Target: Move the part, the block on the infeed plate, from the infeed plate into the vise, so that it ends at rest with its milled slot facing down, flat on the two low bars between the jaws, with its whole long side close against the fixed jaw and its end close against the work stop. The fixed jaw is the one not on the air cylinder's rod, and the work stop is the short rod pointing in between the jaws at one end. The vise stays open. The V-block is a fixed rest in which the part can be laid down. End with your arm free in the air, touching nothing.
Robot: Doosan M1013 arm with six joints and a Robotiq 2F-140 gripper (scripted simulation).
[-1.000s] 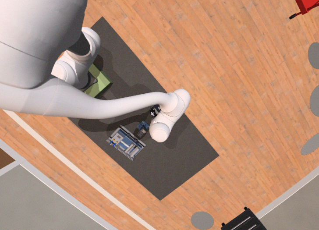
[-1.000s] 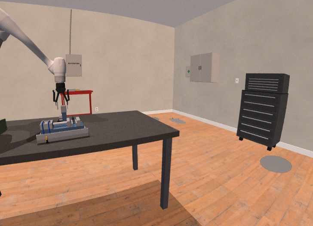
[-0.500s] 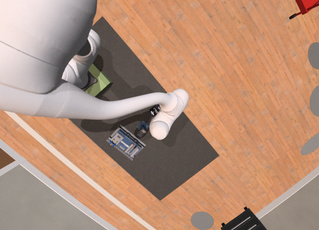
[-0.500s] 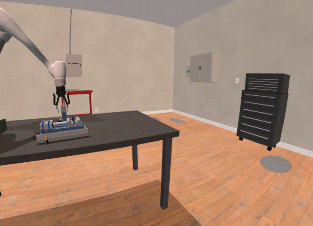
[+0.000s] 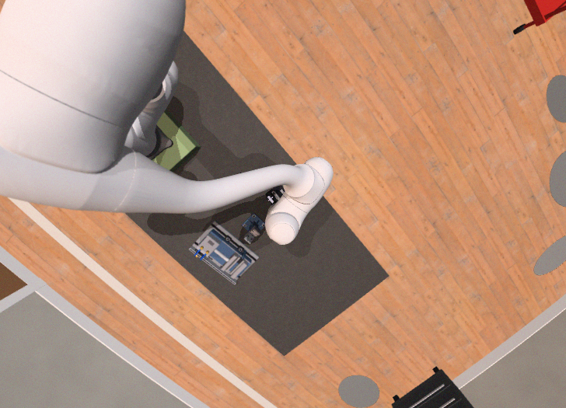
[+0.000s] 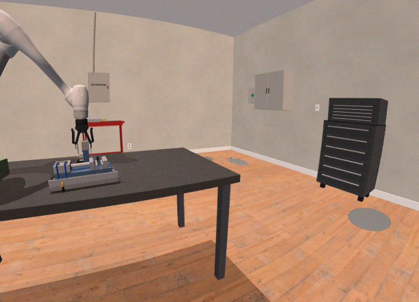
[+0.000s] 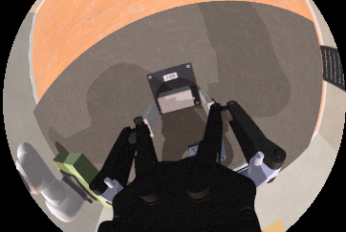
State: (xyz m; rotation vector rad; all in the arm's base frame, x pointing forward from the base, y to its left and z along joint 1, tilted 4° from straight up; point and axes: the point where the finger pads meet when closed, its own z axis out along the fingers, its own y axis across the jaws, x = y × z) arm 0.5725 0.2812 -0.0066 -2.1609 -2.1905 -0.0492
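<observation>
Fingers of the black gripper are about half way apart and hold nothing. They point straight down from the big white robot arm. Under it all is the wide dark grey table, with a green box at its far left edge. On the table sits the grey tray with the blue and grey vise, and its jaws stand open with nothing between them. Just behind the vise is the small dark square infeed plate. The part, a small light grey block, is on that plate, so the job is only at its start. The big thing for the next move is this: the block is right under the gripper, in the gap between the two fingers, and nothing touches it yet. In the side view the fingertips hang behind the blue and grey post, which hides the block. The block looks like it lies flat, but it is small in the views that show it, so I cannot tell for sure which way its long side runs or where its slot is. I think the next step is to go straight down and shut on the block. If the fingers come down a bit off to one side, they could knock it out of place.
</observation>
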